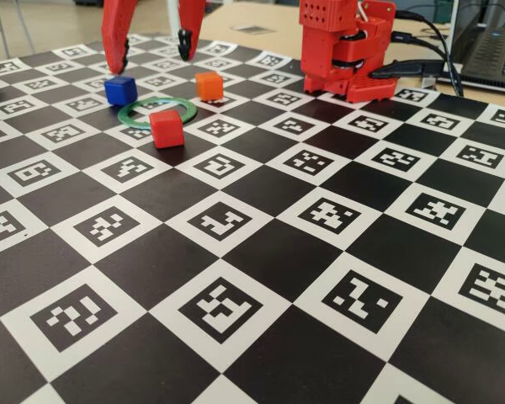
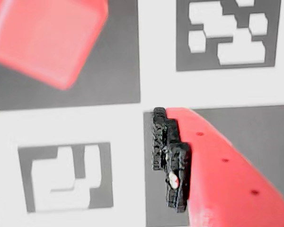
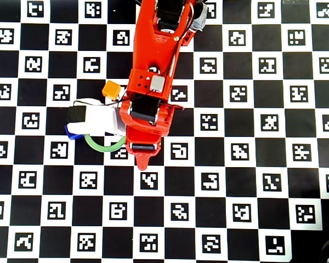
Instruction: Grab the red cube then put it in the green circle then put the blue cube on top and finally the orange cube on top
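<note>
The gripper (image 1: 151, 49) hangs wide open above the board, holding nothing — the blue cube (image 1: 119, 90) just below one finger. The red cube (image 1: 166, 128) touches the green circle's (image 1: 143, 119) near edge; the orange cube (image 1: 209, 85) sits just beyond it.

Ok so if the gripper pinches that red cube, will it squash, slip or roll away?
The red cube looks like rigid plastic with crisp edges, so it probably won't squash. It sits flat on the checkered board, touching the green circle's rim, so it should slide rather than roll. Its matte faces likely grip fairly well, and it seems light for its size.
</note>
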Tool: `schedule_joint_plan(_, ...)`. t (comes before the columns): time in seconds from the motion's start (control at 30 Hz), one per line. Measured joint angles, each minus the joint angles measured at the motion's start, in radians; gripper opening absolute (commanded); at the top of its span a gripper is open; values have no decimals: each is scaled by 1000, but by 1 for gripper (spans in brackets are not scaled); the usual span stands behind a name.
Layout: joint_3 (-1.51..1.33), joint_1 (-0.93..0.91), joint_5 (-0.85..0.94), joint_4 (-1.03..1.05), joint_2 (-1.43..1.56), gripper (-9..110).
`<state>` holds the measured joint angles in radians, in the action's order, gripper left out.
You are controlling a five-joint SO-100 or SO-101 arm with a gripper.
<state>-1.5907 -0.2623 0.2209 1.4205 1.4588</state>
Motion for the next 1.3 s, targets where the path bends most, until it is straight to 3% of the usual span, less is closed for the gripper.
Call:
schedule_joint_plan(0.53, -181, -18, 18, -261, -60, 43)
schedule_joint_plan(1.3, -186, -18, -5, -311, -137, 43)
